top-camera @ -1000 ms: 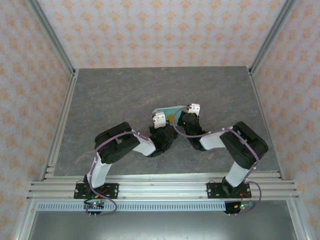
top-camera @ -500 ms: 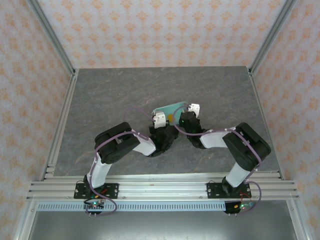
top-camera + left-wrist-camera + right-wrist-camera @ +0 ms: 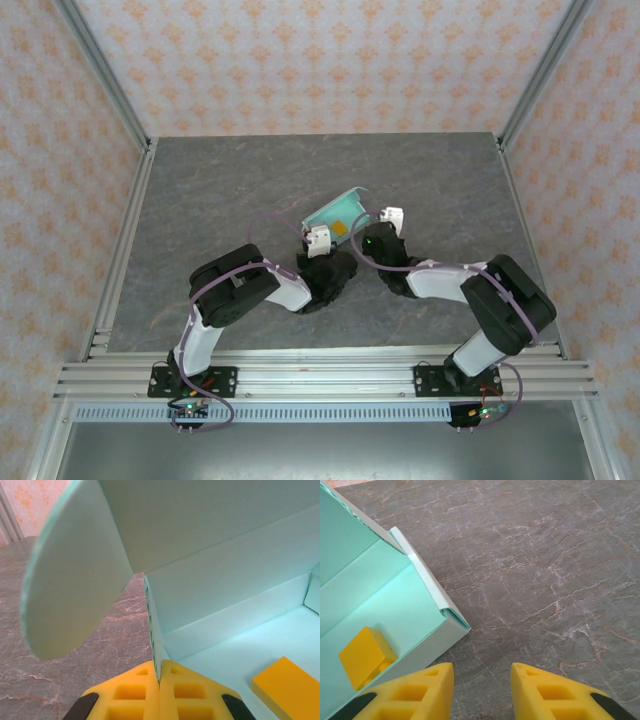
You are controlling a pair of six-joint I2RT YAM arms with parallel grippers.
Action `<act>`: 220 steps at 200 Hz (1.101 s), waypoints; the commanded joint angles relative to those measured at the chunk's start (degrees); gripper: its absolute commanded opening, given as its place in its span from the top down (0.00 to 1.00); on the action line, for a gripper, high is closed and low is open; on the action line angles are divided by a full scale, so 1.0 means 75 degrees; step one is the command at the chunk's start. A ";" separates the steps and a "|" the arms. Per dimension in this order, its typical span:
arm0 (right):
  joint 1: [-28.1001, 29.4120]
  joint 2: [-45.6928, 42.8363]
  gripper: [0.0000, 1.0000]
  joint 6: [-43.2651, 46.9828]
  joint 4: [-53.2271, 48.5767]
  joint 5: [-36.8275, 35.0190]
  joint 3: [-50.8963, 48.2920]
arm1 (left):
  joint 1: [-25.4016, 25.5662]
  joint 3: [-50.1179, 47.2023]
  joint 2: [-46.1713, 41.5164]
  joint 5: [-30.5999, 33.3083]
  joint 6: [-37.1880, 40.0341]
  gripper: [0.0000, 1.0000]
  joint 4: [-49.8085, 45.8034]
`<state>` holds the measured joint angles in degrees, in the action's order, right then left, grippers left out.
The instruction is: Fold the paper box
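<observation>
Right gripper (image 3: 482, 677) backed off paper box (image 3: 333, 210), jaws parted, empty. Left gripper (image 3: 159, 670) clenched on its wall. Card looks light, flimsy; pinch near creases.

The paper box (image 3: 333, 210) rests mid-table (image 3: 220, 190), a block (image 3: 366, 656) inside. Left gripper (image 3: 159, 672) at its 7 o'clock (on a wall), right gripper (image 3: 482, 672) at 3 o'clock.

Bare table (image 3: 220, 190) lies open beyond the paper box (image 3: 335, 210) and to both sides. The left gripper (image 3: 160, 675), clamped on its wall, and the right gripper (image 3: 482, 670) crowd the near side
</observation>
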<state>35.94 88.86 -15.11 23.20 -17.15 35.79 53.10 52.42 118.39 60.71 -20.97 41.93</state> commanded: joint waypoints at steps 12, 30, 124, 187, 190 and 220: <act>-0.0260 -0.0704 0.64 0.0146 -0.1165 0.0076 0.0465 | -0.0078 -0.0254 0.0002 -0.0353 0.0632 1.00 -0.0962; -0.0643 -0.1007 0.63 0.0129 -0.1573 0.0686 0.0623 | -0.0136 -0.0271 -0.0035 -0.0543 0.0871 1.00 -0.0861; -0.2055 -0.0866 0.54 0.0937 -0.3105 0.3338 0.1930 | -0.0632 -0.0588 -0.0434 -0.1965 0.1896 1.00 -0.0716; -0.2061 -0.0846 0.49 0.0877 -0.3743 0.3719 0.2909 | -0.0647 -0.0570 -0.0372 -0.2059 0.2080 1.00 -0.0756; -0.2059 -0.0846 0.49 0.0827 -0.3743 0.3773 0.2967 | -0.0644 -0.0567 -0.0375 -0.2053 0.2081 1.00 -0.0756; -0.1996 -0.0687 0.42 0.0347 -0.3776 0.4265 0.3568 | -0.0637 -0.0561 -0.0373 -0.2046 0.2064 1.00 -0.0768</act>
<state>20.58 82.48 -9.82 -3.51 11.07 58.54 48.62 49.65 114.89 48.36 -6.94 41.82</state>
